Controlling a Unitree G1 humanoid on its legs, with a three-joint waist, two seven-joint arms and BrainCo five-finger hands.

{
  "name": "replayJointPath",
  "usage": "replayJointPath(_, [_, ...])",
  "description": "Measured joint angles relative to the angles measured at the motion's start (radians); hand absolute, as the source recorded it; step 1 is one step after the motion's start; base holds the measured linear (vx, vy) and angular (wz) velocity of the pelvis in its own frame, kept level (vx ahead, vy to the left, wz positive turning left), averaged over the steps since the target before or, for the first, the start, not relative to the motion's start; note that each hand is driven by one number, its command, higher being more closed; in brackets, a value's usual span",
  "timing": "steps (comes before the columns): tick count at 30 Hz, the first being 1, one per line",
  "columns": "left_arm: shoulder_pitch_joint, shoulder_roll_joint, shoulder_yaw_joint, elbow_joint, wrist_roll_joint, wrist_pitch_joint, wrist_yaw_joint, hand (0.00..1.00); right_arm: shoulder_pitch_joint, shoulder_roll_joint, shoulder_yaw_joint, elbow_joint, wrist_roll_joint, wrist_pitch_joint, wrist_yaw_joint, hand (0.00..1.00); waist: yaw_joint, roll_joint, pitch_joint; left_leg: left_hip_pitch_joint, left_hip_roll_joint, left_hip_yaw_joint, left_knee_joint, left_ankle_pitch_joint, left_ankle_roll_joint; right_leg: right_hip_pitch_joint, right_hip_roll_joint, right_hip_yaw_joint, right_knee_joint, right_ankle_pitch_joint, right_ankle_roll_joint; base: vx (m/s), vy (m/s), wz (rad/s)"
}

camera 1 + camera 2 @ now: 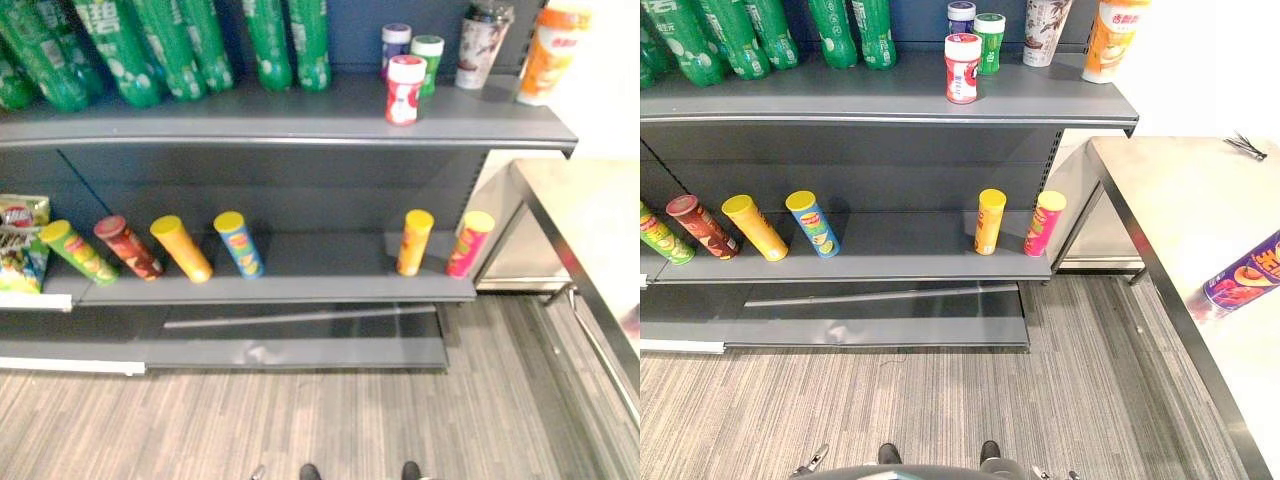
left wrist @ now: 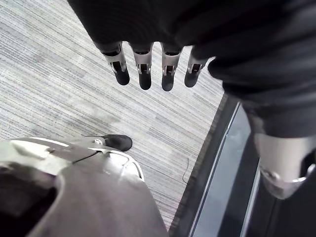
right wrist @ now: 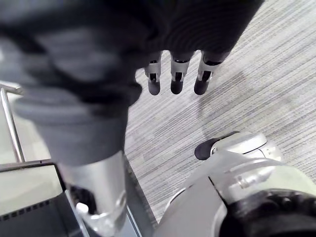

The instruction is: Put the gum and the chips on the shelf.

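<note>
Over carpet [image 2: 59, 89], robot hands [image 2: 144, 74] [image 3: 177, 79] straight-fingered, empty

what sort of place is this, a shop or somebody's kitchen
Most likely a shop, or a mock-up of one: a grey display shelf holds a row of green bottles and small gum tubs on top, and chip cans spaced along the lower board. A steel table stands to its right.

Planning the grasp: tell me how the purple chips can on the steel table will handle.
The purple chips can is a slim tube, so it would probably tip and roll on the smooth steel table. Its glossy wall may be slippery.
</note>
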Motion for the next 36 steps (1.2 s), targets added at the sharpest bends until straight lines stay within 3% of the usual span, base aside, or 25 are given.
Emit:
replayJointPath(7, [-0.005, -0.002, 0.006, 0.0, -0.013, -0.01, -0.019, 0.0, -0.024, 0.031, -0.109, 0.022, 0.0, 0.004, -0.012, 0.0, 0.0, -0.004, 0.026, 0.018, -0.017, -0.002, 0.01, -0.018, 0.017, 0.006, -0.021, -0.004, 0.043, -0.028, 0.017, 0.04, 0.034, 0.04])
replayJointPath(10, [-0.026, -0.004, 0.012, -0.003, -0.069, -0.015, -0.024, 0.0, -0.022, 0.06, -0.155, 0.01, 0.011, 0.004, -0.011, 0.0, -0.002, -0.009, 0.079, -0.039, 0.001, 0.0, 0.214, -0.124, 0.029, -0.019, -0.054, -0.001, 0.145, -0.075, 0.038, 0.01, 0.057, 0.01])
replayJointPath(12, [-0.035, -0.016, 0.041, -0.003, -0.079, -0.015, -0.025, 0.0, -0.021, 0.075, -0.174, -0.03, 0.012, 0.003, -0.012, 0.0, -0.013, 0.005, 0.092, -0.088, 0.036, 0.033, 0.346, -0.194, 0.041, -0.036, -0.05, 0.026, 0.153, -0.068, 0.048, -0.01, 0.074, -0.48])
replayJointPath(14, [-0.031, -0.032, 0.064, -0.012, -0.088, -0.016, -0.021, 0.0, -0.025, 0.077, -0.172, -0.08, 0.014, 0.003, -0.013, 0.0, -0.016, 0.021, 0.095, -0.146, 0.103, 0.092, 0.476, -0.278, 0.048, -0.082, -0.03, 0.054, 0.151, -0.062, 0.058, -0.04, 0.15, -1.11])
replayJointPath(15, [-0.03, -0.041, 0.087, -0.022, -0.089, -0.016, -0.019, 0.0, -0.027, 0.082, -0.172, -0.11, 0.021, 0.003, -0.018, 0.0, -0.011, 0.026, 0.097, -0.148, 0.142, 0.151, 0.515, -0.314, 0.049, -0.1, -0.053, -0.023, 0.145, -0.07, 0.045, -0.03, 0.198, -1.65])
replayJointPath(16, [-0.03, -0.046, 0.087, -0.031, -0.101, -0.016, -0.018, 0.0, -0.026, 0.087, -0.172, -0.119, 0.024, -0.001, -0.022, 0.0, -0.01, 0.038, 0.106, -0.141, 0.184, 0.214, 0.532, -0.337, 0.065, -0.105, -0.077, -0.128, 0.144, -0.077, 0.01, 0.0, 0.168, -1.74])
replayJointPath(17, [-0.033, -0.044, 0.088, -0.037, -0.117, -0.019, -0.019, 0.0, -0.029, 0.089, -0.171, -0.116, 0.034, 0.002, -0.025, 0.0, -0.007, 0.033, 0.108, -0.132, 0.201, 0.245, 0.533, -0.343, 0.061, -0.115, -0.092, -0.18, 0.157, -0.079, 0.001, 0.05, 0.143, -1.67])
replayJointPath(19, [-0.049, -0.027, 0.086, -0.044, -0.127, -0.025, -0.02, 0.0, -0.031, 0.098, -0.166, -0.106, 0.042, 0.003, -0.037, 0.0, 0.003, 0.011, 0.126, -0.075, 0.233, 0.34, 0.523, -0.339, 0.046, -0.112, -0.125, -0.324, 0.225, -0.082, -0.023, 0.12, 0.102, -1.55])
replayJointPath(20, [-0.063, -0.015, 0.075, -0.046, -0.127, -0.029, -0.022, 0.0, -0.037, 0.093, -0.144, -0.08, 0.042, 0.003, -0.046, 0.0, -0.001, -0.006, 0.124, -0.032, 0.239, 0.432, 0.508, -0.33, 0.034, -0.086, -0.171, -0.41, 0.265, -0.092, -0.039, 0.13, 0.042, -1.38])
replayJointPath(23, [-0.078, -0.014, 0.036, -0.051, -0.128, -0.03, -0.036, 0.0, -0.063, 0.075, -0.124, -0.043, 0.042, 0.011, -0.047, 0.0, -0.003, -0.006, 0.124, -0.004, 0.239, 0.523, 0.494, -0.319, 0.018, -0.054, -0.204, -0.506, 0.268, -0.094, -0.043, 0.12, -0.052, -1.13])
replayJointPath(24, [-0.084, -0.01, 0.027, -0.051, -0.131, -0.029, -0.043, 0.0, -0.078, 0.068, -0.119, -0.023, 0.039, 0.013, -0.049, 0.0, -0.002, -0.013, 0.12, 0.001, 0.239, 0.568, 0.494, -0.312, 0.006, -0.037, -0.211, -0.551, 0.231, -0.065, -0.026, 0.11, -0.145, -1.12])
replayJointPath(25, [-0.098, -0.01, 0.016, -0.047, -0.152, -0.028, -0.051, 0.0, -0.096, 0.049, -0.11, -0.012, 0.041, 0.017, -0.052, 0.0, -0.012, -0.002, 0.126, 0.005, 0.252, 0.596, 0.487, -0.291, -0.001, -0.047, -0.188, -0.554, 0.206, -0.034, 0.01, 0.1, -0.164, -0.94])
replayJointPath(31, [-0.1, -0.058, -0.005, -0.03, -0.167, -0.027, -0.062, 0.0, -0.131, -0.008, -0.091, 0.018, 0.042, 0.012, -0.049, 0.0, -0.034, 0.062, 0.115, 0.069, 0.273, 0.636, 0.409, -0.199, -0.043, -0.059, -0.108, -0.502, 0.194, -0.052, -0.019, 0.06, -0.181, -0.47])
replayJointPath(36, [-0.099, -0.057, -0.003, -0.028, -0.164, -0.027, -0.06, 0.0, -0.138, -0.01, -0.097, 0.023, 0.058, 0.011, -0.05, 0.0, -0.079, 0.061, 0.138, 0.096, 0.294, 0.643, 0.422, -0.185, -0.061, -0.106, -0.126, -0.476, 0.349, -0.152, -0.037, 0.01, -0.115, -0.13])
